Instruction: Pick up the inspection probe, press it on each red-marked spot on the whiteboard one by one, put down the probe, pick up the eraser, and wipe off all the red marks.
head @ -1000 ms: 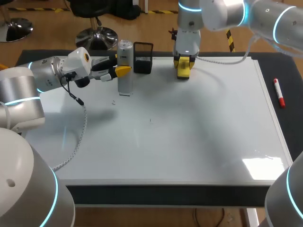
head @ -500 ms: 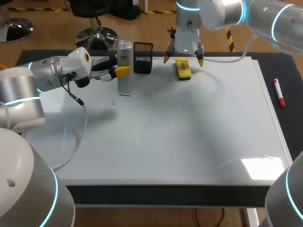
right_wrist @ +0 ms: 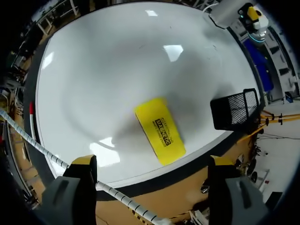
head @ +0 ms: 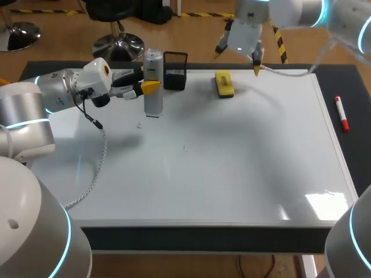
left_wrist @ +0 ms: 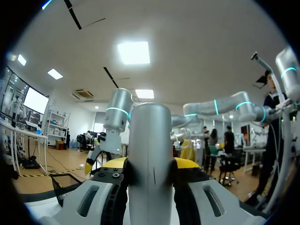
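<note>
Two hands show in the head view. The left hand (head: 145,87) is closed on the inspection probe (head: 153,81), a plain silver cylinder with a rounded cap that stands upright on the whiteboard (head: 232,162) near its far left corner. Just beside the probe sits a black mesh basket (head: 175,70). The right hand (head: 238,58) hangs above the board's far edge with its fingers spread wide and nothing between them. The eraser (head: 224,83), a flat yellow block, lies on the board just below that hand and apart from it. A red marker (head: 342,113) lies on the dark bench (head: 356,127), off the board's right edge. In the left wrist view the probe fills the middle, a smooth grey metal barrel with a fine seam down its front, and a yellow tip presses on each side of it. In the right wrist view the eraser lies flat ahead of the two parted fingers (right_wrist: 79,166), its yellow face bearing dark print, with the mesh basket beside it.
</note>
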You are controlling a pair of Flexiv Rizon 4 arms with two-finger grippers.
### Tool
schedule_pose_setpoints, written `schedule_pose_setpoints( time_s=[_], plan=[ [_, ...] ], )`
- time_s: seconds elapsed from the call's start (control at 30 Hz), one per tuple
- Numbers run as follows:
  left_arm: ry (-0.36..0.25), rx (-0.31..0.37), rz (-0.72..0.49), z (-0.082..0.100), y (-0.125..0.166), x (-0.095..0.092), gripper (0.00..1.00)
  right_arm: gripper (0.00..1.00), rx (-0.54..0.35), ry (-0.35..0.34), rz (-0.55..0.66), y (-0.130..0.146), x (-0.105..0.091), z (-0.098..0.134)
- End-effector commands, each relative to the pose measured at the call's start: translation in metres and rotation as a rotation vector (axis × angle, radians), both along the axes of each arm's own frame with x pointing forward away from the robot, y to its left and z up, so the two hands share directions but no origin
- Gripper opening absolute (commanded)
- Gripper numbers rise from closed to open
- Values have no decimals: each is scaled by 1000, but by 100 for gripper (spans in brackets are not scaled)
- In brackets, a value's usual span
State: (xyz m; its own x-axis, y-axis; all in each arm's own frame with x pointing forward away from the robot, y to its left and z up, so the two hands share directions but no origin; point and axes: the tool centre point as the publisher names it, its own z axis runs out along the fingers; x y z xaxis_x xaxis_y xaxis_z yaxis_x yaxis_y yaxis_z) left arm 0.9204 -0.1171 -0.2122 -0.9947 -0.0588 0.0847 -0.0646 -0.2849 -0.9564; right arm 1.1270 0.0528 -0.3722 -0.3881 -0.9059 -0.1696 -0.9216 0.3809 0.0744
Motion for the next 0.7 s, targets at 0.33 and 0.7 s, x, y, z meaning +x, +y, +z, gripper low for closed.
schedule_pose_setpoints(
  time_s=[0.33,0.7],
  plan=[
    [-2,-1,1,0,0,0,0,100,218,-27,-161,-50,9,40],
    [-2,-1,1,0,0,0,0,100,336,-45,-244,-89,20,66]
  ],
)
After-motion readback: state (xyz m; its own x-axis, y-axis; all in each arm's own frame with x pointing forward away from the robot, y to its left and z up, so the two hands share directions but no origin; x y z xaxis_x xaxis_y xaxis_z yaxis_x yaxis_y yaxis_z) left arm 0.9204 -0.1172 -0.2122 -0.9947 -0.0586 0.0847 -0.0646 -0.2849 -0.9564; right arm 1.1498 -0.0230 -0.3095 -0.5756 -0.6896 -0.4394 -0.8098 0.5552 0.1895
